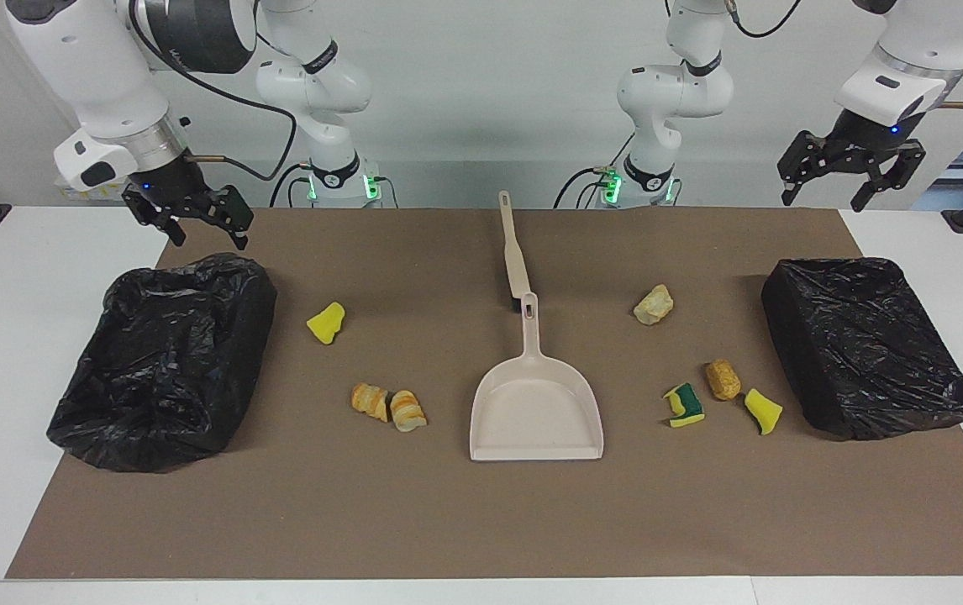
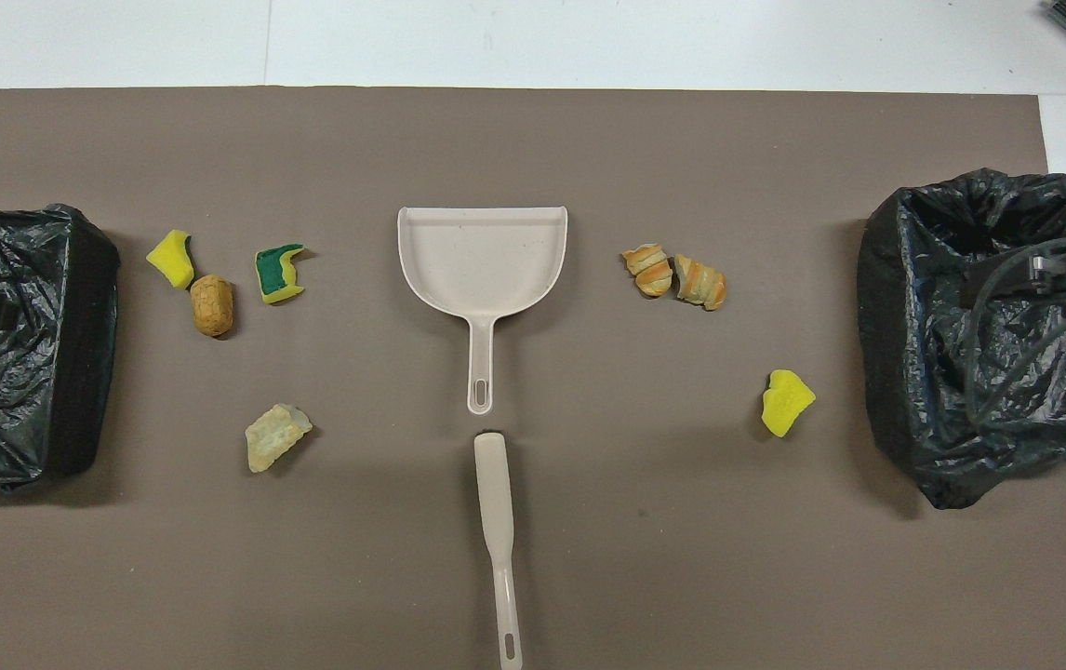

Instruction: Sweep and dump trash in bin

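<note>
Centrally, smooth beige dustpan point(image 1: 536, 412) and brush point(image 1: 514, 248) lie unobstructed; crinkled black bins point(image 1: 164, 357) flank spongy trash point(image 1: 387, 405). Left gripper point(image 1: 849, 172) and right gripper point(image 1: 196, 220) are both spread, empty.

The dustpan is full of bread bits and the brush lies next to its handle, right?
Not quite. The dustpan is empty, as the overhead view shows; the bread bits lie on the mat beside it. The brush does lie next to its handle.

White jointed arms, black collar bands, black hands, black cables, green base lights
</note>
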You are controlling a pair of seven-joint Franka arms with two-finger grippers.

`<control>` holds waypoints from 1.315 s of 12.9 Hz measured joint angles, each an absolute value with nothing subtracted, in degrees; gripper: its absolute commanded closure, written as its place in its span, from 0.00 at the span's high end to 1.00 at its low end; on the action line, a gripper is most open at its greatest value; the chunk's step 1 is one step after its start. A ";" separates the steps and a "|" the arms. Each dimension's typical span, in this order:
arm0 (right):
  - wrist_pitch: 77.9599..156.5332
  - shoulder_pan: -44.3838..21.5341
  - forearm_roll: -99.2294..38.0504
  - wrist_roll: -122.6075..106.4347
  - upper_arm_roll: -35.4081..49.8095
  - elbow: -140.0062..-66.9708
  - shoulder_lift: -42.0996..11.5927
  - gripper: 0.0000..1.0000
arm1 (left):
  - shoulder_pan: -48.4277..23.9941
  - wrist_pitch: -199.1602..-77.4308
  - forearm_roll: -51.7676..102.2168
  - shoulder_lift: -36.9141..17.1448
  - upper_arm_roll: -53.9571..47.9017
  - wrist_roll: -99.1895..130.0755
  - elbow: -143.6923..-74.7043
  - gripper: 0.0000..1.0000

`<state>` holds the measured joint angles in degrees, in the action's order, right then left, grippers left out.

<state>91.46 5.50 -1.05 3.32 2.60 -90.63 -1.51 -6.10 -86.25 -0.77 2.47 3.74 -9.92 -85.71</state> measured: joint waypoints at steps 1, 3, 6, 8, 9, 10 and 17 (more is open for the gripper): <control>91.35 5.49 -1.05 3.32 2.60 -90.63 -1.47 1.00 | -6.10 -86.25 -0.77 2.47 3.74 -9.92 -85.71 1.00; 90.50 5.47 -1.18 3.32 2.62 -90.94 -1.19 1.00 | -6.10 -86.25 -0.77 2.47 3.74 -9.92 -85.71 1.00; 88.78 5.42 -1.94 3.32 2.68 -92.62 0.25 1.00 | -6.10 -86.25 -0.77 2.47 3.74 -9.92 -85.71 1.00; 88.82 4.80 -1.94 3.32 3.03 -92.98 0.69 1.00 | -6.10 -86.25 -0.77 2.47 3.74 -9.92 -85.71 1.00; 88.86 3.90 -1.80 3.32 3.13 -92.91 0.67 1.00 | -6.10 -86.25 -0.77 2.47 3.74 -9.92 -85.71 1.00; 88.85 2.53 -1.43 3.73 3.18 -92.70 0.46 1.00 | -6.10 -86.25 -0.77 2.47 3.74 -9.92 -85.71 1.00; 93.82 -8.39 -0.94 14.79 3.76 -87.75 -9.72 1.00 | -6.23 -86.10 -0.38 2.62 2.48 -9.92 -86.27 1.00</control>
<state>93.82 -8.39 -0.94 14.79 3.76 -87.75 -9.72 -6.23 -86.10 -0.38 2.62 2.48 -9.92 -86.27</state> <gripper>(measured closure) 0.000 0.000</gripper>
